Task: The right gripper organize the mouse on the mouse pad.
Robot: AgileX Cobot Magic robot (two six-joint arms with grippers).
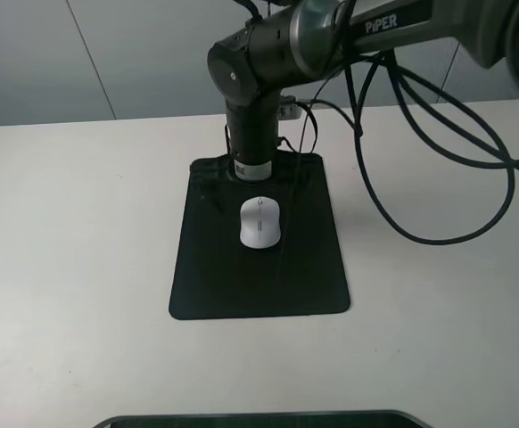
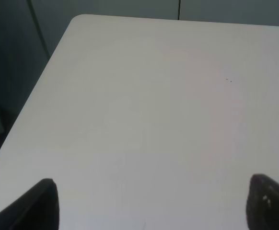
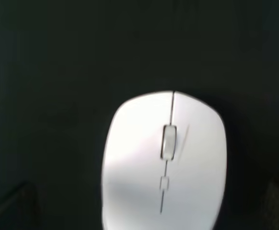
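Observation:
The white mouse [image 1: 259, 222] lies on the black mouse pad [image 1: 215, 276], slightly behind the pad's middle, with its scroll wheel end towards the back. My right arm [image 1: 251, 134] reaches in from the upper right and points straight down at the back end of the mouse; its claw is hidden under the wrist in the high view. In the right wrist view the right gripper [image 3: 146, 203] is open. Its dark fingertips [image 3: 15, 203] stand apart on either side of the mouse [image 3: 163, 163] without touching it. My left gripper [image 2: 154, 206] is open over the bare white table.
Black cables [image 1: 438, 178] loop from the right arm over the white table [image 1: 72, 267] to the right of the pad. A dark flat object [image 1: 259, 419] lies at the table's front edge. The left wrist view shows a rounded table corner [image 2: 77, 21].

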